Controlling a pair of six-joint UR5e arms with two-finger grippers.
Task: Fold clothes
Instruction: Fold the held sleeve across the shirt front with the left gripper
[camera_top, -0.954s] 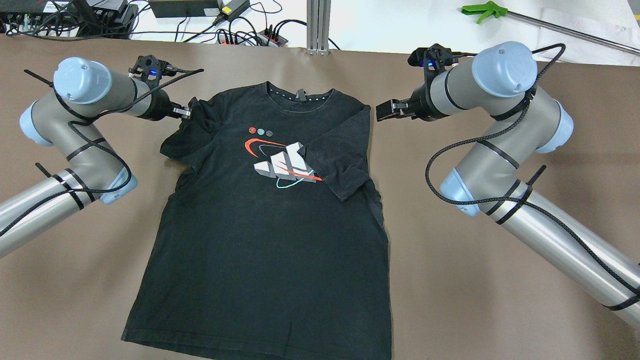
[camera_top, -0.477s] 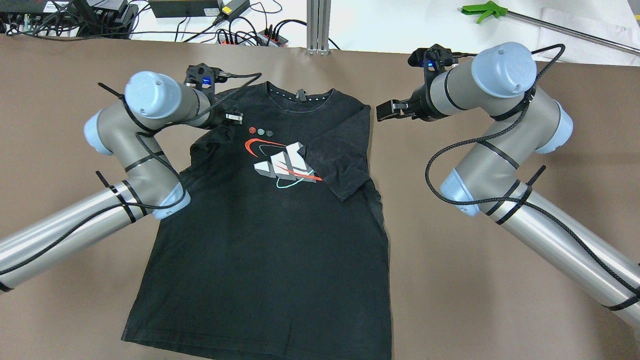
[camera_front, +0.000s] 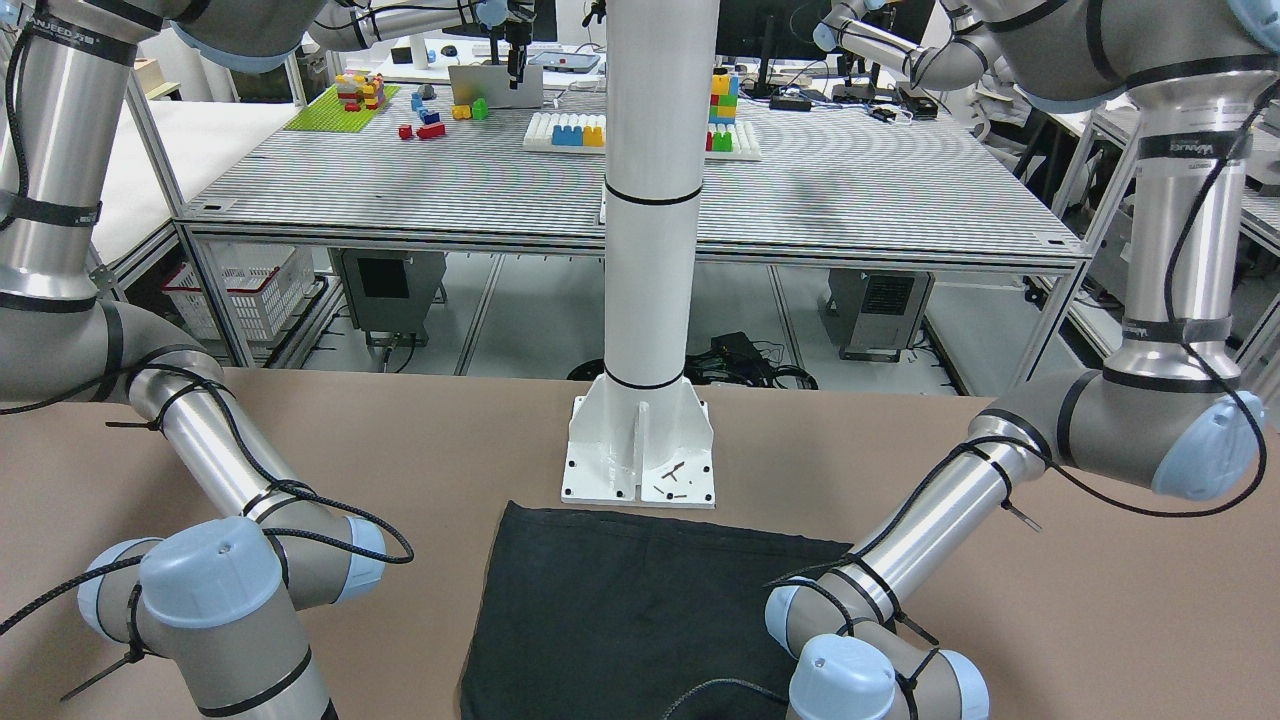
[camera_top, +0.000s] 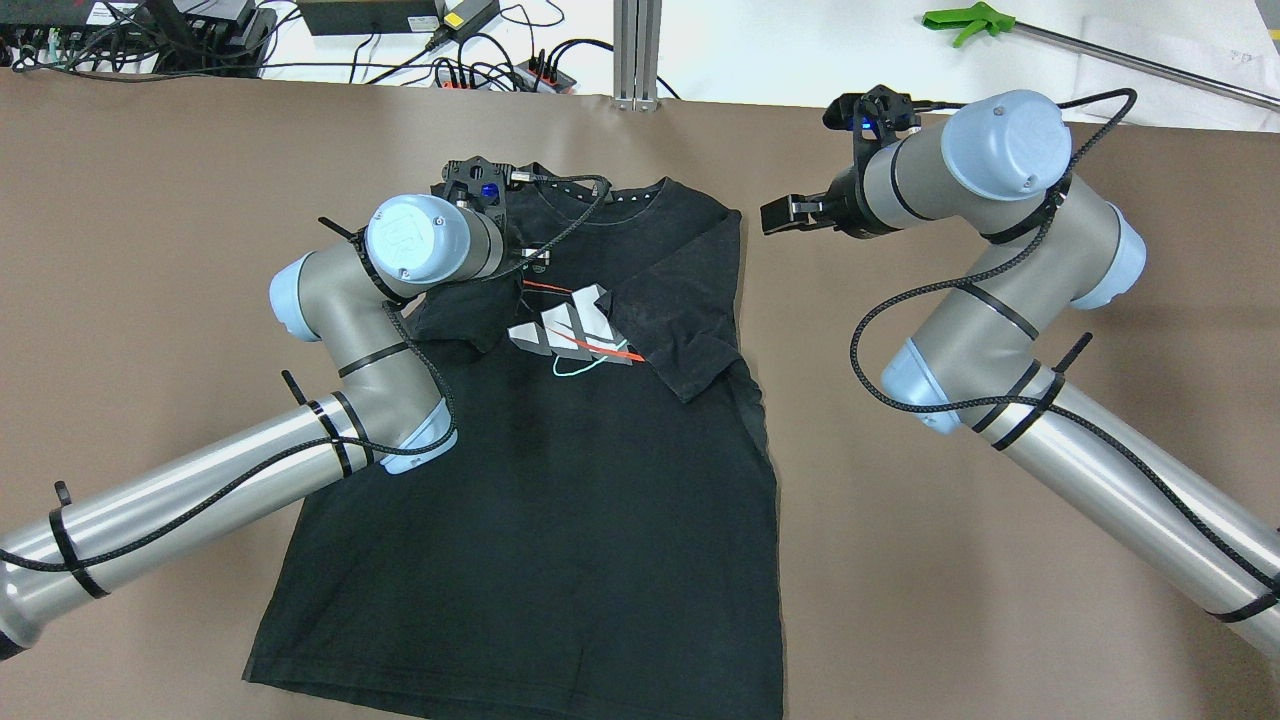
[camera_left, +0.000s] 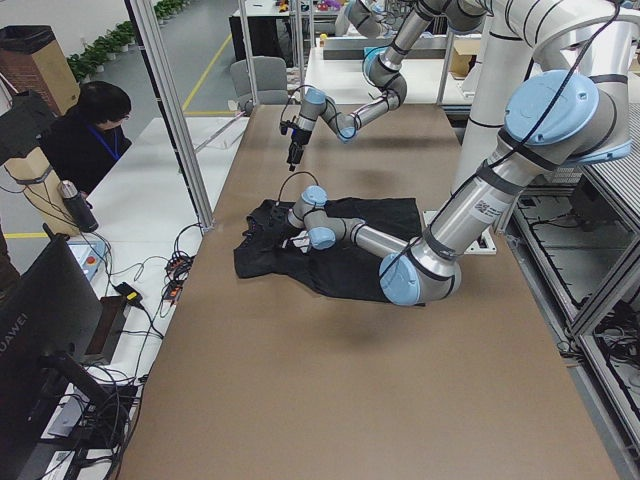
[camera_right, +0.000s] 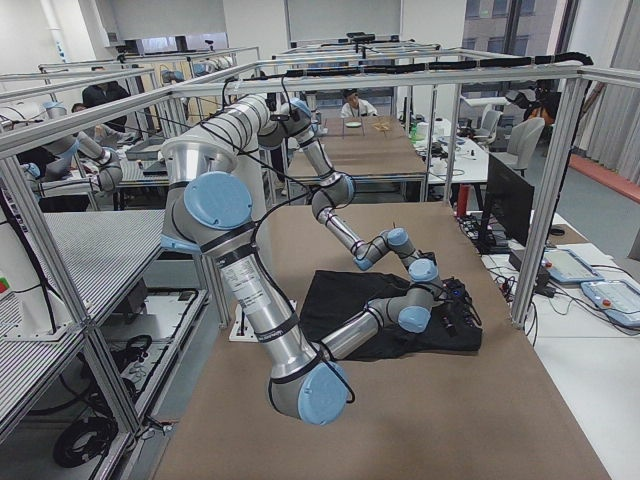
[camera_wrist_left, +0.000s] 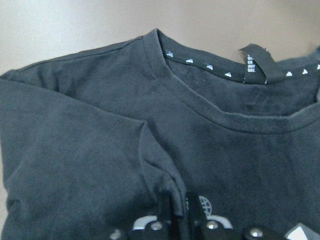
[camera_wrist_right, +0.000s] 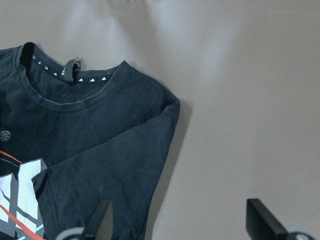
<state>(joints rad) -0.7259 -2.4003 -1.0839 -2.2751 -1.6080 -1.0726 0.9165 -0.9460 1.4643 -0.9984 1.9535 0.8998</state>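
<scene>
The clothes are one black T-shirt (camera_top: 540, 500) with a white, red and teal print, lying flat on the brown table with its collar at the far side. My left gripper (camera_top: 536, 262) hovers over the chest, shut on a pinch of the shirt's left sleeve (camera_top: 462, 320), which hangs doubled over the print. In the left wrist view the fingers (camera_wrist_left: 165, 217) clamp a fabric ridge below the collar (camera_wrist_left: 215, 112). The other sleeve (camera_top: 685, 330) lies folded inward. My right gripper (camera_top: 778, 215) stands open over bare table beside the shoulder; its fingers (camera_wrist_right: 102, 220) hold nothing.
A white pole base (camera_front: 640, 450) stands just behind the shirt's hem (camera_front: 640, 525). Power strips and cables (camera_top: 490, 70) and an aluminium post (camera_top: 637, 50) line the far edge, and a green-handled tool (camera_top: 965, 22) lies at the far right. A person (camera_left: 90, 130) sits beyond that end.
My left gripper has carried the sleeve rightward, from the shirt's outer edge to over the chest print. The right gripper has shifted only slightly.
</scene>
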